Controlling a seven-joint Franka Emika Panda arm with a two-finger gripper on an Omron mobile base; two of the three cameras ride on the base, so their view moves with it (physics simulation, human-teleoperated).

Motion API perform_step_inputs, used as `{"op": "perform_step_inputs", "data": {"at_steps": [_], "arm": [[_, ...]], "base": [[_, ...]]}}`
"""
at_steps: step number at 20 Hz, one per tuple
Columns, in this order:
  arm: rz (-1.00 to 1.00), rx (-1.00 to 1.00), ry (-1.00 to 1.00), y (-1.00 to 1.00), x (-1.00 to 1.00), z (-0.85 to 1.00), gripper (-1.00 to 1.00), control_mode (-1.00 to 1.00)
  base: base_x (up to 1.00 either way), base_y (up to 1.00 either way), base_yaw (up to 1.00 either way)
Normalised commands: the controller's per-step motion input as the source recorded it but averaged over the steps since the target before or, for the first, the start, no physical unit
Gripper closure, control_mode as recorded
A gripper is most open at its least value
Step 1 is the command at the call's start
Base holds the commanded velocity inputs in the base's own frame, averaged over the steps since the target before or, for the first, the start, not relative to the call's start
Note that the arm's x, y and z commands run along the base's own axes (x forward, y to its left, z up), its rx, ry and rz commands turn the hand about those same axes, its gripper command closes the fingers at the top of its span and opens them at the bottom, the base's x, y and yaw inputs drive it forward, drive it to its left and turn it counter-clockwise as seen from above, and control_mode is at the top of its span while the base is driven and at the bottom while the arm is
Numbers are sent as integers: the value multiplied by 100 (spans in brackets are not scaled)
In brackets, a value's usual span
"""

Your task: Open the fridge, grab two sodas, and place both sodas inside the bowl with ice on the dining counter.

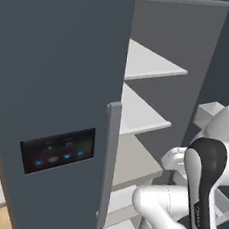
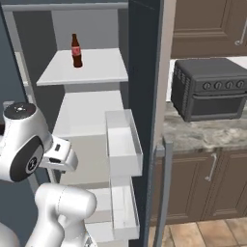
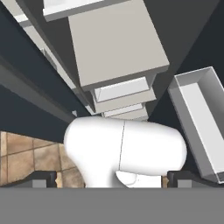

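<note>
Fingers are sitting spread wide with nothing between them, and they're pointing down past the fridge shelves toward the floor. A red-labelled soda is turning up on the top shelf; that brown bottle is standing way above the fingers, so they're needing to tilt up.

You see the fridge cut off at the top and bottom edges. The robot's own white body shows through the gap between the gripper's fingertips, so you can see it is wide open.
</note>
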Motion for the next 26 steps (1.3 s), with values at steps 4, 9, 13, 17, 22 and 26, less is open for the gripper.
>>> {"op": "perform_step_inputs", "data": {"at_steps": [4,9,13,17,22,26], "arm": [[0,0,0,0,0,0,-100,100],[0,0,0,0,0,0,-100,100],[0,0,0,0,0,0,-100,100],[0,0,0,0,0,0,-100,100],[0,0,0,0,0,0,-100,100],[0,0,0,0,0,0,-100,100]], "base": [[60,26,-14],[78,1,-10],[86,16,-12],[96,5,-11],[100,0,-5],[98,0,-4]]}}
